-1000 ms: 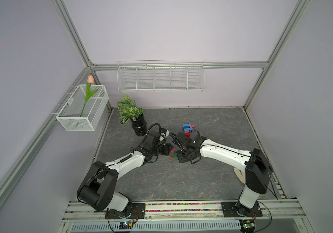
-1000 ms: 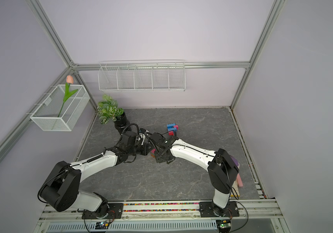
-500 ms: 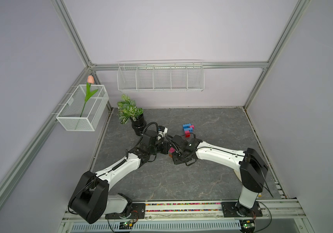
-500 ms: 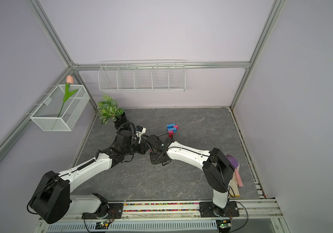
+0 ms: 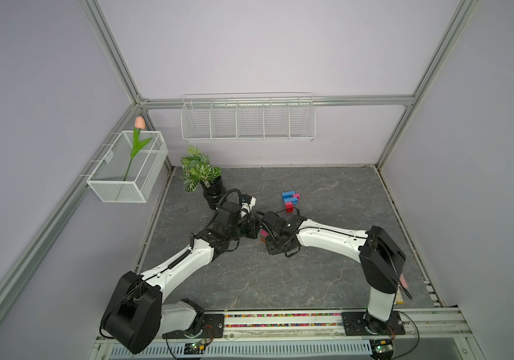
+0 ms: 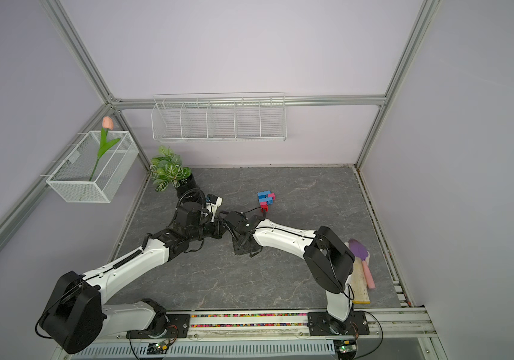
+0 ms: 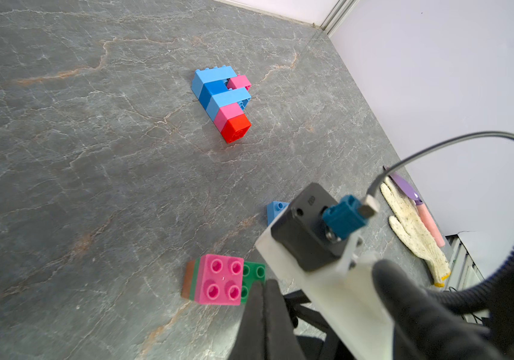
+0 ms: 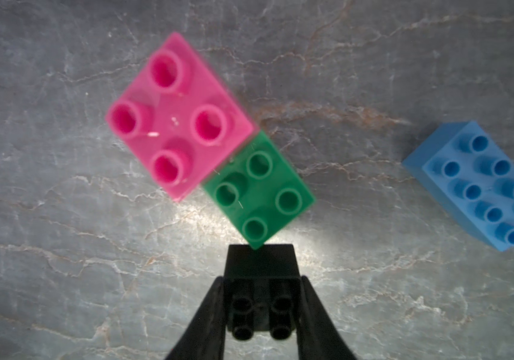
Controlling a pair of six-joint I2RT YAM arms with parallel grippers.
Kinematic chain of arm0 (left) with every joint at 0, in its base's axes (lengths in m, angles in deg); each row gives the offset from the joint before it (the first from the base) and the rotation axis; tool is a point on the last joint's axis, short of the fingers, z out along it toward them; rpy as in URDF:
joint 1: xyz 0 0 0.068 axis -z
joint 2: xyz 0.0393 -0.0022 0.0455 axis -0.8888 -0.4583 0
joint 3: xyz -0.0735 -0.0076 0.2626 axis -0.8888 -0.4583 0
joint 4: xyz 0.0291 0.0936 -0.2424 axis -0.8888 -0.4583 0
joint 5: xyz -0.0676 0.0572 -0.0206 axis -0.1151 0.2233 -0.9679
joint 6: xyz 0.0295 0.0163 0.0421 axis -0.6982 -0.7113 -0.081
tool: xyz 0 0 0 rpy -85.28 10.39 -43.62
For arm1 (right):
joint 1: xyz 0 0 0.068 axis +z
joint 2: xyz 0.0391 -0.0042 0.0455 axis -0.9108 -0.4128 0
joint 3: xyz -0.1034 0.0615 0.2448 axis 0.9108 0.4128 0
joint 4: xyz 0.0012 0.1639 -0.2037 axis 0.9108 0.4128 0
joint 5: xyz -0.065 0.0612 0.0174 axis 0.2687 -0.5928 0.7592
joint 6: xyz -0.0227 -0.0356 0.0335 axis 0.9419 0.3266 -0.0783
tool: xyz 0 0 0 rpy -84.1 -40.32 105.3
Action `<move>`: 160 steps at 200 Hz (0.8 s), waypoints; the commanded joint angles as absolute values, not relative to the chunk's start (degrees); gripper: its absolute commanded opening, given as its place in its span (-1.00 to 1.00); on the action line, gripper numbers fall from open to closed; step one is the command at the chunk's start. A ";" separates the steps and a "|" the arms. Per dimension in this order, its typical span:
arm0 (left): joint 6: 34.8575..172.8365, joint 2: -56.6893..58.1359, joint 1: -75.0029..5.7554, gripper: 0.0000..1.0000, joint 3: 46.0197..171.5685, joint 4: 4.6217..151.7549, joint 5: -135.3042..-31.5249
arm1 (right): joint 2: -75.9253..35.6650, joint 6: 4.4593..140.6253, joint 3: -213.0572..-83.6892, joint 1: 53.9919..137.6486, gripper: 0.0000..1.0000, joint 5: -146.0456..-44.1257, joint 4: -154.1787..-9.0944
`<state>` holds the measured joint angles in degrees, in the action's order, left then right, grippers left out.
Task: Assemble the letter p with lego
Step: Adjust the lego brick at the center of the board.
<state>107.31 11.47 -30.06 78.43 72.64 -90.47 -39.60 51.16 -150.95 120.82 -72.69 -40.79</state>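
The lego shows as a joined piece of light blue, blue, pink and red bricks (image 5: 290,201) (image 7: 223,99) lying flat behind both grippers. Near mid-table, a pink brick (image 8: 178,115) sits on a green and an orange layer, and a lower green brick (image 8: 259,193) touches it. A loose blue brick (image 8: 480,184) lies apart from them. My right gripper (image 8: 262,299) is shut on a black brick (image 8: 262,274), held just above the green brick's corner. My left gripper (image 7: 263,290) is shut and empty, its tips well above the table.
A potted plant (image 5: 202,177) stands at the back left, close behind the left wrist. A white glove (image 7: 414,230) and a purple and pink brush (image 6: 363,261) lie by the right edge. A wire rack (image 5: 248,121) and a mesh basket with a tulip (image 5: 128,168) hang on the walls.
The right gripper has carried the black brick a little leftward toward the pink and green bricks. The left gripper has risen a little, staying shut.
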 commanded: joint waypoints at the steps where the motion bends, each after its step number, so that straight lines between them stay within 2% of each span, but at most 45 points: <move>1: 106.68 13.61 -29.68 -1.00 77.29 71.76 -89.58 | -40.49 51.25 -150.64 119.65 -0.62 -70.61 -41.69; 69: 105.87 17.64 -29.68 -1.00 75.95 68.04 -86.75 | -41.72 52.13 -151.39 117.85 -0.62 -71.36 -43.95; 160: 106.23 18.53 -29.68 -1.00 74.03 67.50 -88.93 | -44.24 55.97 -156.05 114.51 -0.62 -71.72 -43.16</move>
<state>106.88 17.94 -29.95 75.35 68.05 -87.90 -42.68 54.40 -154.01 115.46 -71.97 -43.74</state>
